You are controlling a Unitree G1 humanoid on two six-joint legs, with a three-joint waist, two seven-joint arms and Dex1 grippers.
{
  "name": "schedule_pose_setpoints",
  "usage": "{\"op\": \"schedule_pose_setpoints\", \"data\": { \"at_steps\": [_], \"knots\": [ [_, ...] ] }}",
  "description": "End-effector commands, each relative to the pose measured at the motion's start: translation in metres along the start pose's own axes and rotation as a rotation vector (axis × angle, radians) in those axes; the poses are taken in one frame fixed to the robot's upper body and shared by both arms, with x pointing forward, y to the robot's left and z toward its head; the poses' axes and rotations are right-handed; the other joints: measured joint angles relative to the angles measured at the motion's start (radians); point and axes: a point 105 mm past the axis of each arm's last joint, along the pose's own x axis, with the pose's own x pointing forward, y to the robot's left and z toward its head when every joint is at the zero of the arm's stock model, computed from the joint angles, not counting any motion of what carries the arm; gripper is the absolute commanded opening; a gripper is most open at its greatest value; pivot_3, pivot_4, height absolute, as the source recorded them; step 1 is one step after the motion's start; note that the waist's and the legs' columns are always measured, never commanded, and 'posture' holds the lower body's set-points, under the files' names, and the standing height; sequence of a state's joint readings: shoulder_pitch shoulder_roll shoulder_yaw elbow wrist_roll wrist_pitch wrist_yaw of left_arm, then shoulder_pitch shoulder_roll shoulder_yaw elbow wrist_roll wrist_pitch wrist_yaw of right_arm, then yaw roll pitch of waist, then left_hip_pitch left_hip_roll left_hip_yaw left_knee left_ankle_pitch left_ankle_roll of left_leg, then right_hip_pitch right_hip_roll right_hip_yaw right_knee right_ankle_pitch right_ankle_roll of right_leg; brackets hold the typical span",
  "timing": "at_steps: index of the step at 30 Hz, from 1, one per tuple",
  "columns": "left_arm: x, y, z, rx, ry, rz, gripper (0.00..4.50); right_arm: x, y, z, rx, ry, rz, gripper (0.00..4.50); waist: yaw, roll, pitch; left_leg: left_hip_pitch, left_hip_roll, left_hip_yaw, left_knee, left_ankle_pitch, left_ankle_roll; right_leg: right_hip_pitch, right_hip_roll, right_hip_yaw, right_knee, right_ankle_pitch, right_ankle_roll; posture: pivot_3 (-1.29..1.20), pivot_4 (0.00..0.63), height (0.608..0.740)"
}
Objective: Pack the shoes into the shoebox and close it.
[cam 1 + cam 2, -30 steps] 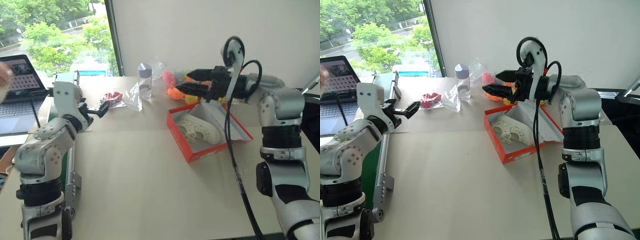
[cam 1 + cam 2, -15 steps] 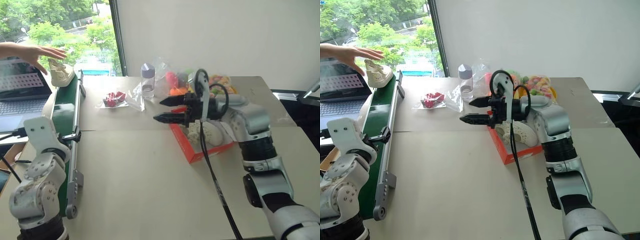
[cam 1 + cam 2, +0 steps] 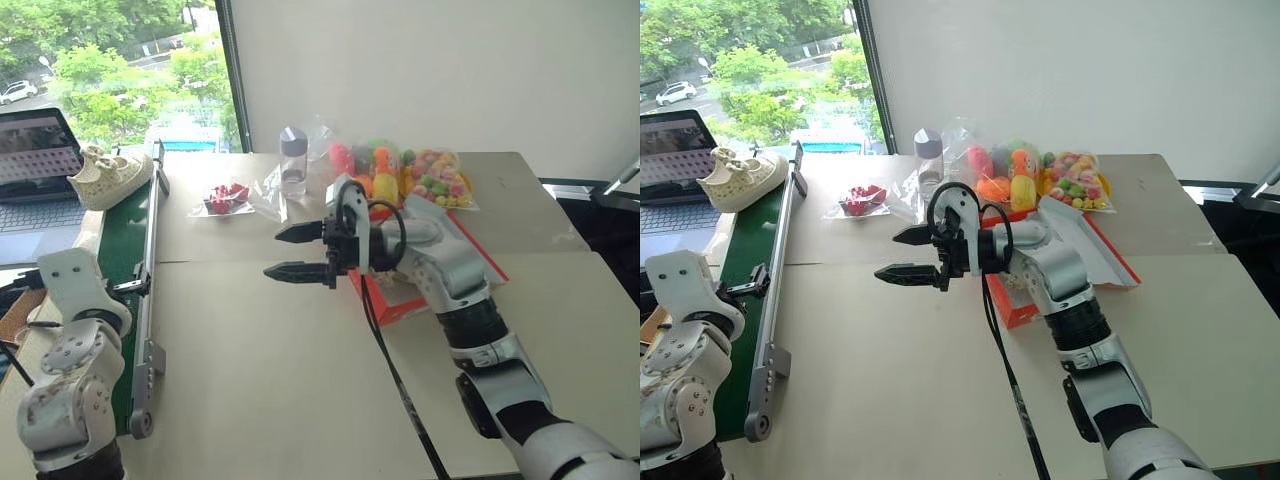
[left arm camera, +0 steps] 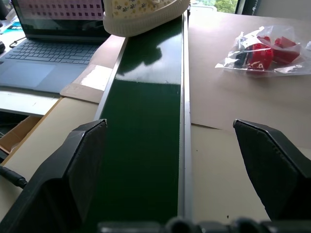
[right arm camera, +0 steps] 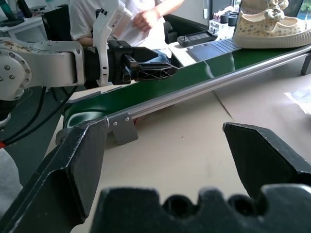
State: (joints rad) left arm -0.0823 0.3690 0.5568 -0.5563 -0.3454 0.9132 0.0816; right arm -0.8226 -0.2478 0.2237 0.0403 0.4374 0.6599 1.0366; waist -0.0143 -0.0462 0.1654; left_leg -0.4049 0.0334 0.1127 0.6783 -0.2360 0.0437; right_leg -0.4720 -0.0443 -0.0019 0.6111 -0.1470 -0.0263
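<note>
One cream shoe (image 3: 108,172) lies on its sole at the far end of the green conveyor belt (image 3: 125,240), and it shows too in the left wrist view (image 4: 146,14). The red shoebox (image 3: 1012,310) stands open right of centre, lid (image 3: 1095,245) folded back. My right arm covers its inside. My right gripper (image 3: 272,254) is open and empty, pointing left above the bare table between box and belt. Over the belt's near part my left gripper (image 4: 170,131) is open and empty, well short of the shoe.
A laptop (image 3: 35,160) sits left of the belt. At the back stand a clear bottle (image 3: 291,160), a bag of red pieces (image 3: 228,196) and bags of colourful toys (image 3: 400,170). A person (image 5: 121,19) sits beyond the belt in the right wrist view.
A person's hand set the shoe on the belt and withdrew. My right gripper swung left and down, away from the box. My left arm pulled back and lowered beside the belt.
</note>
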Motion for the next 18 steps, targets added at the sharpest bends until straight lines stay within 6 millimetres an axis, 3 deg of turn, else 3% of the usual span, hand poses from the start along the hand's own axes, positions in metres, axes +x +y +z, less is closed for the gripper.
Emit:
{"op": "schedule_pose_setpoints", "data": {
  "at_steps": [1,10,18],
  "knots": [
    [0.0,0.015,0.01,0.03,-0.053,0.024,4.46,0.003,0.007,0.014,-0.047,-0.043,0.014,4.5,0.0,0.0,0.0,0.0,0.0,0.0,0.0,0.0,0.0,0.0,0.0,0.0,0.0,0.0,0.0,0.0,0.15,0.74],
    [0.016,0.063,0.013,0.09,-0.078,0.015,4.46,0.003,0.009,0.014,-0.039,-0.034,-0.009,4.5,-0.001,0.0,0.0,0.0,0.002,-0.001,-0.001,-0.001,-0.003,-0.002,-0.001,-0.005,0.0,-0.002,-0.005,0.0,0.15,0.74],
    [0.027,0.059,0.014,0.103,-0.078,-0.041,4.46,-0.002,0.007,0.015,-0.043,-0.022,-0.042,4.5,0.001,0.0,0.0,-0.002,0.001,-0.001,-0.001,-0.002,-0.004,-0.002,-0.01,-0.009,-0.001,-0.002,-0.005,0.0,0.15,0.74]
  ]
}}
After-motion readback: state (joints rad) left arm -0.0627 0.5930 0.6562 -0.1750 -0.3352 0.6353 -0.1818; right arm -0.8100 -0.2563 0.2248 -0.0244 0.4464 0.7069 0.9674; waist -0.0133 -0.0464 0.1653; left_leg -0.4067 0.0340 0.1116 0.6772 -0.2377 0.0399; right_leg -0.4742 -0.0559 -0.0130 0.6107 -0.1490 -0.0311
